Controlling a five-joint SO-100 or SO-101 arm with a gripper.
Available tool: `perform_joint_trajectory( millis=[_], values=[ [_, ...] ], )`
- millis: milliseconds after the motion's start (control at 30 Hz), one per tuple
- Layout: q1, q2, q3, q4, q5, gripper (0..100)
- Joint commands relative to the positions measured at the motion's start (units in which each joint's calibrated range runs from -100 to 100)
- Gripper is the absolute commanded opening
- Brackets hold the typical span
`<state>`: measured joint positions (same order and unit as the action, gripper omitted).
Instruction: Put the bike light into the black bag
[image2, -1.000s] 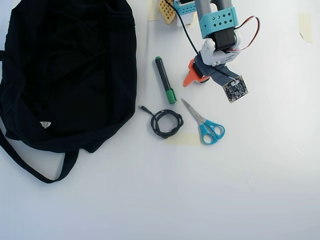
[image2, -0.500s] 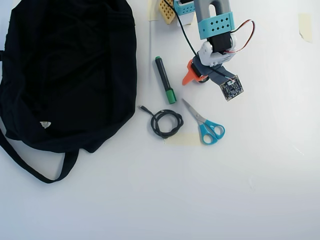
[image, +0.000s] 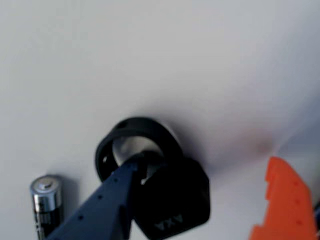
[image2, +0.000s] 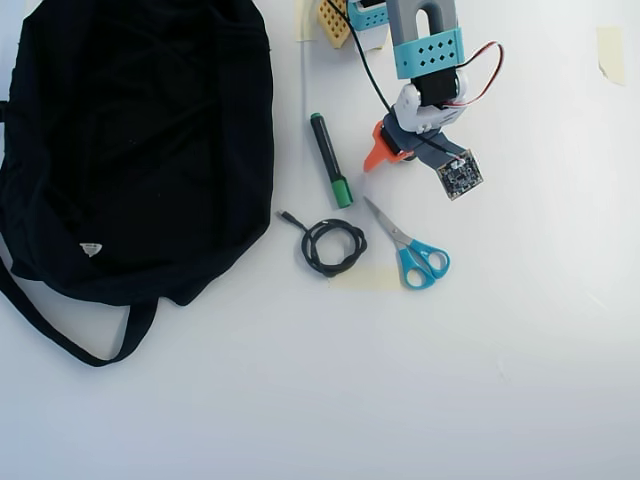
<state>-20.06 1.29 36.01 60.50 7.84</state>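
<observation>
My gripper (image: 200, 200) points down near the table's (image2: 520, 330) far edge, fingers spread around the bike light (image: 165, 192) beside a battery (image: 46, 202); the black bag (image2: 130, 150) fills the table's left side.

Overhead view: bag (image2: 130, 150) left; marker (image2: 330, 160), cable (image2: 333, 247), scissors (image2: 410, 247) right.

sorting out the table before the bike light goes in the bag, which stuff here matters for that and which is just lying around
For the job:
- small black chunky bike light with ring strap
- large black fabric bag
- gripper, around the light

Just lying about:
- green-capped black marker
- coiled black cable
- blue-handled scissors
- silver-ended black battery
</observation>
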Motion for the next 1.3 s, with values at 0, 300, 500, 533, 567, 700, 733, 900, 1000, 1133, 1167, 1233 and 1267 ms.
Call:
perform_joint_trajectory(
  millis=[0, 300, 500, 533, 567, 700, 733, 900, 1000, 1133, 1167, 1233, 1267],
  values=[
    [-0.4, -0.4, -0.2, -0.7, 0.1, 28],
    [-0.1, -0.5, -0.8, -0.9, 0.1, 3],
    [0.2, -0.8, -1.1, -1.0, 0.0, 2],
    [0.2, -1.0, -1.1, -1.0, 0.0, 2],
    [0.3, -1.0, -1.1, -1.0, 0.0, 2],
    [0.3, -1.4, -1.8, -0.9, 0.0, 2],
    [0.3, -1.4, -2.2, -0.8, -0.1, 2],
    [0.5, -1.6, -4.2, 0.0, -0.9, 2],
    [0.5, -1.6, -6.4, 1.5, -1.1, 2],
    [0.6, -1.6, -13.3, 10.0, -1.1, 2],
    [0.6, -1.6, -15.0, 11.9, -1.1, 2],
    [0.6, -1.6, -17.9, 15.0, -1.1, 2],
    [0.6, -1.6, -19.2, 16.2, -1.1, 2]
  ],
)
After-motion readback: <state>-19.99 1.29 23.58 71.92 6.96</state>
